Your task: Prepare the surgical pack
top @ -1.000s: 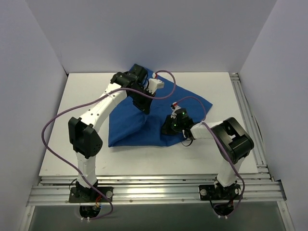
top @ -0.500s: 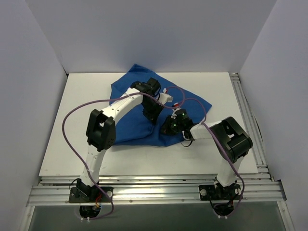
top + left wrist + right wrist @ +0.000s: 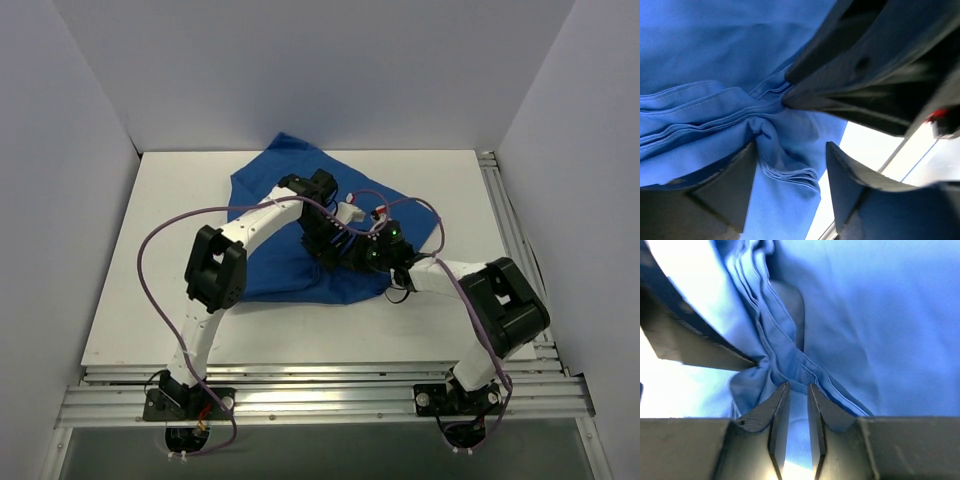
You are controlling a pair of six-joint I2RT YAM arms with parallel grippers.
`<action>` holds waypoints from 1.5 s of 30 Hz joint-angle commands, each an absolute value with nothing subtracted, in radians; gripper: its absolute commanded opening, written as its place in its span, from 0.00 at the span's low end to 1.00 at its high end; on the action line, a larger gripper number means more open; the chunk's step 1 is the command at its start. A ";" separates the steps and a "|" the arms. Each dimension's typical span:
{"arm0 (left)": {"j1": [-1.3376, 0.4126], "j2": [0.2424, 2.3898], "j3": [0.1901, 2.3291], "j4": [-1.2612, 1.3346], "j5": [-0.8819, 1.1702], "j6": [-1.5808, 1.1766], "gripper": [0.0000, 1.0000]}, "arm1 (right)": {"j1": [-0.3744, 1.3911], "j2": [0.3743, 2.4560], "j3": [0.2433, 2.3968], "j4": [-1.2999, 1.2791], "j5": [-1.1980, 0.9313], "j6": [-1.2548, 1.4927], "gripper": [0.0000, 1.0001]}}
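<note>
Pale walls close in a white bench. The royal-blue drape lies crumpled at the centre of the overhead view, a little above the middle. One corner reaches the back edge of the bench, and another points toward the right of the frame. Both hands meet over the lower right part of the cloth, close together. In the left wrist view the left hand stands open. Its two dark fingers are spread wide in the lower part of the frame, and a bunch of stitched hems lies loose between them. The other hand's dark body fills the upper right of that view. In the right wrist view the right hand has its fingers only a narrow slit apart, with the tips right at a gathered ridge of folded edges. Whether they still pinch any cloth I cannot tell. The left arm bends in from the lower left and the right arm from the lower right. Purple cables loop along both arms. An aluminium rail runs across the bottom of the frame.
</note>
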State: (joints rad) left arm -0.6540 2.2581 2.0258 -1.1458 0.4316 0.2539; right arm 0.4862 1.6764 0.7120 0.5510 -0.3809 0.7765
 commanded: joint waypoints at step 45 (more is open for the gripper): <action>-0.118 1.723 1.163 -0.833 0.235 0.407 0.57 | 0.624 1.657 0.836 0.377 -0.242 0.574 0.00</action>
State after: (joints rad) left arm -0.1120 1.7061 1.2083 -0.9245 0.3103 0.3847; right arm 0.6464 1.6901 0.8318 0.4404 -0.2775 0.5838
